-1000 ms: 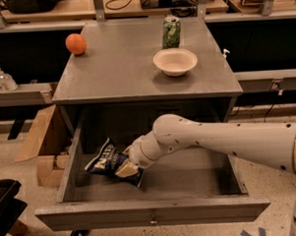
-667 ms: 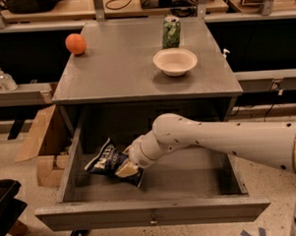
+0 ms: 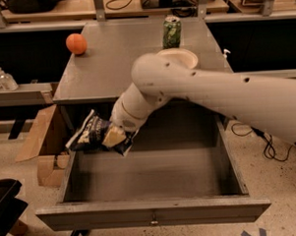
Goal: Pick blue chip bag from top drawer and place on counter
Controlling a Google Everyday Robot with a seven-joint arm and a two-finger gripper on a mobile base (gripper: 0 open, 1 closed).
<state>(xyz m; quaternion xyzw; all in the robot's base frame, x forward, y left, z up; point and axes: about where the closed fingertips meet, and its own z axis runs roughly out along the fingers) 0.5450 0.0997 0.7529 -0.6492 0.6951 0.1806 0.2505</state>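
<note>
The blue chip bag (image 3: 92, 133) hangs in the air above the left side of the open top drawer (image 3: 150, 179), lifted clear of its floor. My gripper (image 3: 115, 136) is shut on the bag at its right end, at the end of the white arm that reaches in from the right. The bag sits just below the counter's front edge. The grey counter (image 3: 116, 57) lies behind the drawer. The drawer's floor shows nothing else in it.
On the counter stand an orange (image 3: 76, 44) at the back left, a green drink can (image 3: 172, 32) at the back, and a white bowl (image 3: 182, 57) partly hidden by my arm. A cardboard box (image 3: 43, 144) sits on the floor to the left of the drawer.
My gripper has lifted the blue chip bag up out of the drawer; the bag was lying on the drawer floor and now hangs above the drawer's left side. The arm has risen.
</note>
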